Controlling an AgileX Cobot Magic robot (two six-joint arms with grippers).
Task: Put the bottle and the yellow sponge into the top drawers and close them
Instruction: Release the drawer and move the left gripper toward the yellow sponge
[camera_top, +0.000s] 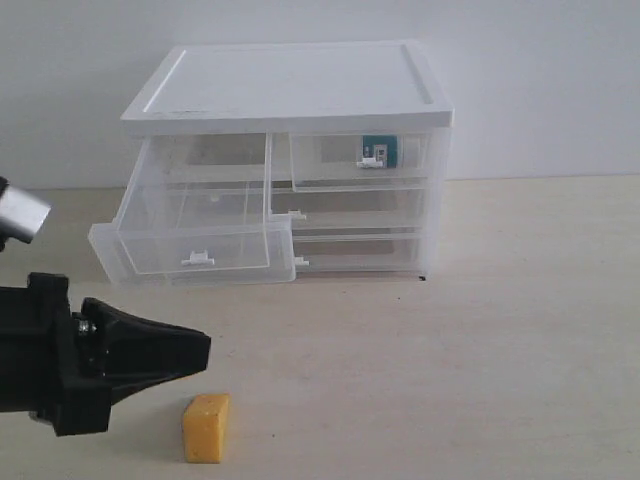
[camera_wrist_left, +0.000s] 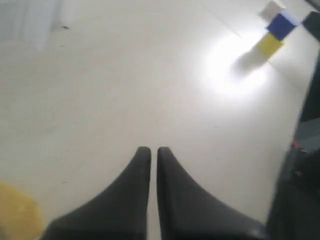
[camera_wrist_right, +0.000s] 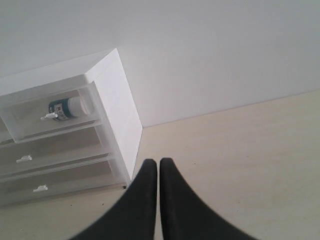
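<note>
The sponge (camera_top: 206, 427) lies on the table (camera_top: 500, 350) just beside the left gripper (camera_top: 203, 350), fingers pressed together on nothing. The bottle (camera_top: 380, 150) lies in the closed right drawer (camera_top: 320, 150); the left drawer (camera_top: 160, 215) hangs open. Light, soft foam, the sponge likely squashes rather than slips, so a gentle pinch across its narrow sides should hold; the right gripper (camera_wrist_right: 158, 162) is also pressed together, empty.

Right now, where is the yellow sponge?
In the exterior view the yellow sponge lies on the table at lower left, near the tip of the shut left claw, in front of the open top-left drawer.
</note>
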